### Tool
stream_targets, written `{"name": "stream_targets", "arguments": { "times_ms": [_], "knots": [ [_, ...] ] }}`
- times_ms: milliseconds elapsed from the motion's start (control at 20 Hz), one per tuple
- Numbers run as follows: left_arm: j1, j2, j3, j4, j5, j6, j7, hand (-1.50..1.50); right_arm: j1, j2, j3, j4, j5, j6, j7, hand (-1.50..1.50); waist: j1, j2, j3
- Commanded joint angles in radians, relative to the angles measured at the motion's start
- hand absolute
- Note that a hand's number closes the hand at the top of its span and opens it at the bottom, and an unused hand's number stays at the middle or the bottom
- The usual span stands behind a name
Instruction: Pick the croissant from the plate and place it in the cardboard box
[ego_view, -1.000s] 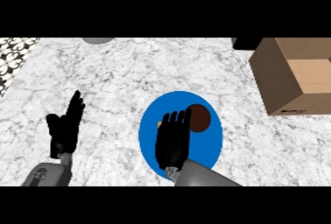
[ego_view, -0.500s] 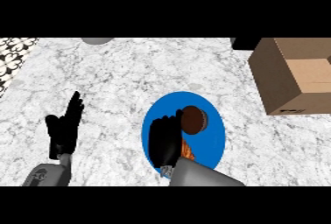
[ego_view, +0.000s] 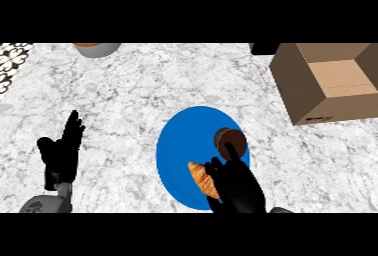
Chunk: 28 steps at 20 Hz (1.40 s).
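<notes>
Croissant (ego_view: 199, 177): lies on the near part of the plate (ego_view: 181, 150); its left side shows, its right side is hidden under my right hand (ego_view: 238, 189)
Right hand: comes in from the near edge and lies over the near right part of the plate, at the croissant; its far tip reaches onto a brown round (ego_view: 224, 136) that sits on the plate's right part
Right grip: I cannot tell whether it is released or grasping the croissant, because the back of the hand covers where they meet
Left hand (ego_view: 63, 155): rests on the left, near the near edge, fingers straight and up, released, holding nothing, well apart from the plate
Box (ego_view: 332, 80): stands far right on the counter (ego_view: 140, 90), its opening showing toward me, well apart from the plate; no croissant in it
Bowl (ego_view: 96, 49): grey, at the far edge, left of centre, no part of this job
Done so far: the reach, as I judge it; my right hand is at the croissant
Still to do: make the grasp sure, lift the croissant off the plate, carry it far and right over the box's opening, let it go inside
Progress: early, I judge, since the croissant is not yet off the plate
Watch: the brown round sits just beside the croissant's far end and could be nudged on the lift; the box's near wall must be cleared on the way in
</notes>
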Motion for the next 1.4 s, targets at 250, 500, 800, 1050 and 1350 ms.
{"name": "stream_targets", "arguments": {
  "times_ms": [250,500,800,1050,1350],
  "knots": [
    [0.055,-0.014,0.012,-0.007,0.007,0.008,-0.034,0.0,0.223,-0.587,-0.101,-0.337,-0.171,-0.216,-0.459,1.5,-0.038,0.007,0.0],
    [0.083,0.004,0.016,-0.028,0.012,-0.011,-0.03,0.0,0.291,-0.799,-0.312,-0.487,-0.405,-0.333,-0.602,1.5,-0.036,0.005,-0.001],
    [0.059,0.005,0.026,-0.042,0.013,0.002,-0.014,0.0,0.354,-0.973,-0.553,-0.467,-0.708,-0.39,-0.773,1.5,-0.046,0.006,0.001],
    [0.047,-0.008,0.015,-0.027,-0.001,0.009,-0.009,0.0,0.371,-1.056,-0.774,-0.27,-0.935,-0.355,-0.936,1.5,-0.021,0.013,0.0],
    [0.021,0.0,0.001,-0.04,-0.006,-0.018,0.023,0.0,0.422,-1.056,-0.967,0.006,-1.143,-0.189,-1.203,1.5,0.005,0.014,-0.001]
  ]
}}
